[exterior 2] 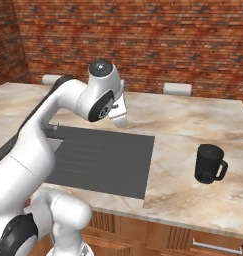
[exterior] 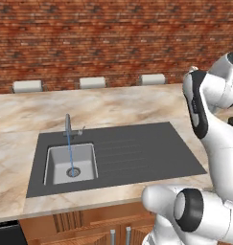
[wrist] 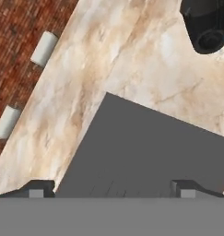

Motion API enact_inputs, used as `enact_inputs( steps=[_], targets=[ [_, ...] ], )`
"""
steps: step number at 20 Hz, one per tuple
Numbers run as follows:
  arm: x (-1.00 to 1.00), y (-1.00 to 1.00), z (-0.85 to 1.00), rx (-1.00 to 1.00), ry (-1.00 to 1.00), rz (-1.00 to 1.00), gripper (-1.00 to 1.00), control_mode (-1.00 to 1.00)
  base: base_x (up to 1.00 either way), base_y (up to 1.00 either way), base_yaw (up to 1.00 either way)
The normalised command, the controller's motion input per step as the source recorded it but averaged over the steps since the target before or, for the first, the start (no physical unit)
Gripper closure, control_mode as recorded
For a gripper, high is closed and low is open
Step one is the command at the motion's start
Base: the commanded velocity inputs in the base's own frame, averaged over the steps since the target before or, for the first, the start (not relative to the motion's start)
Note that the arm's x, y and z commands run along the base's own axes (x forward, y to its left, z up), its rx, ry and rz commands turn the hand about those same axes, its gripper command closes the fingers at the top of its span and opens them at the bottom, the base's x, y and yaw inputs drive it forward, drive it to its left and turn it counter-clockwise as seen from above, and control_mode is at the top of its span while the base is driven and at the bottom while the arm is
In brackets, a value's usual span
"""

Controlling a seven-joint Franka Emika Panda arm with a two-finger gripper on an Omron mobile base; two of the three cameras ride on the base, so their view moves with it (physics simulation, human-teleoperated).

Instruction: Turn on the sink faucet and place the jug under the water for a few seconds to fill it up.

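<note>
**Faucet running, jug dry on the counter**

The sink faucet (exterior: 68, 125) stands upright at the back edge of the sink (exterior: 137, 153), its small lever pointing to the side. The water (exterior: 70, 153) falls from it in a thin, straight, light-blue stream into the light grey basin and meets the round drain (exterior: 73, 172). The ribbed drainboard lies beside the basin.

The jug (exterior 2: 209, 163) is well apart from the stream. It stands upright on the marble counter (exterior 2: 193, 125) beyond the drainboard end of the sink, with its loop handle turned away from the sink. In the hand view it shows at the upper corner (wrist: 206, 25), seen from above, open mouth up.

The gripper (wrist: 109, 189) hangs over the dark drainboard near the sink's corner, holding nothing. Its two finger tips (wrist: 36, 189) are spread wide, with bare panel between them. In the right base view the arm arches over the sink.

Pale stool tops (exterior: 92, 82) line the counter's far side before a brick wall (exterior: 89, 33).
</note>
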Motion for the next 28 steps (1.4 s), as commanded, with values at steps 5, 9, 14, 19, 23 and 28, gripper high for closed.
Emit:
enact_inputs(
  steps=[5, 9, 14, 19, 23, 28],
  targets=[
    [-1.0, -0.87, -0.36, 0.0, -0.15, 0.02, -1.0, -1.0, 0.0, 0.0, 0.0],
    [-1.0, -1.0, -0.42, 0.0, -0.19, 0.05, -1.0, -1.0, 0.0, 0.0, 0.0],
    [-0.89, -1.0, -0.1, -0.01, -0.2, 0.07, -1.0, -1.0, 0.0, 0.0, 0.0],
    [-0.39, -1.0, 0.0, -0.07, -0.12, 0.06, -1.0, -1.0, 0.0, 0.0, 0.0],
    [0.0, -1.0, -0.02, -0.18, -0.15, 0.07, -1.0, -1.0, 0.0, 0.0, 0.0],
    [0.04, -0.66, -0.26, -0.34, -0.28, 0.08, -1.0, -1.0, 0.0, 0.0, 0.0]
  ],
)
